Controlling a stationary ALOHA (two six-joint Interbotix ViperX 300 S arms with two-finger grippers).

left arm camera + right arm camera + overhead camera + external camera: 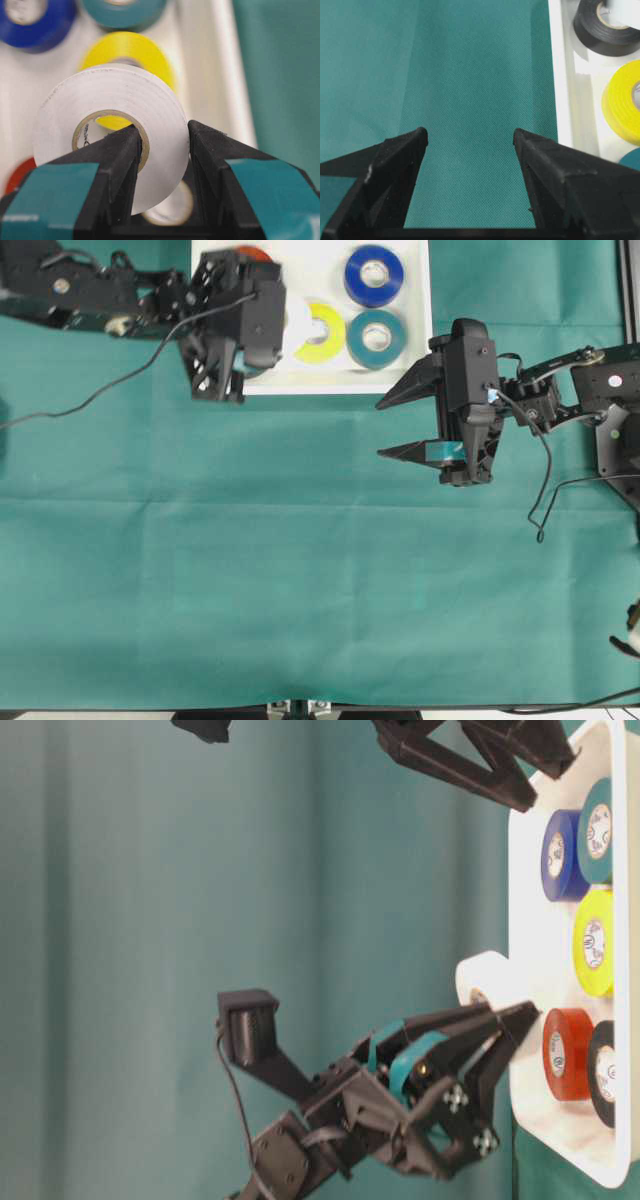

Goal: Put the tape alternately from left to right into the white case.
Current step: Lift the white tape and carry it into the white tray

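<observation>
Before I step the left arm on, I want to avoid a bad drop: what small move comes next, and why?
Probably lower the left end effector and then release. It pinches the white tape above the white case, near the yellow tape.

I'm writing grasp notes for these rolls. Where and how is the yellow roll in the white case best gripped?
Probably across its ring wall, from straight above: one finger into the open core, one outside. The yellow roll lies flat in the white case, hole up. Use the outer side facing the case's near rim; the teal roll sits close on the right. The left end effector grips the white roll likewise.
</observation>
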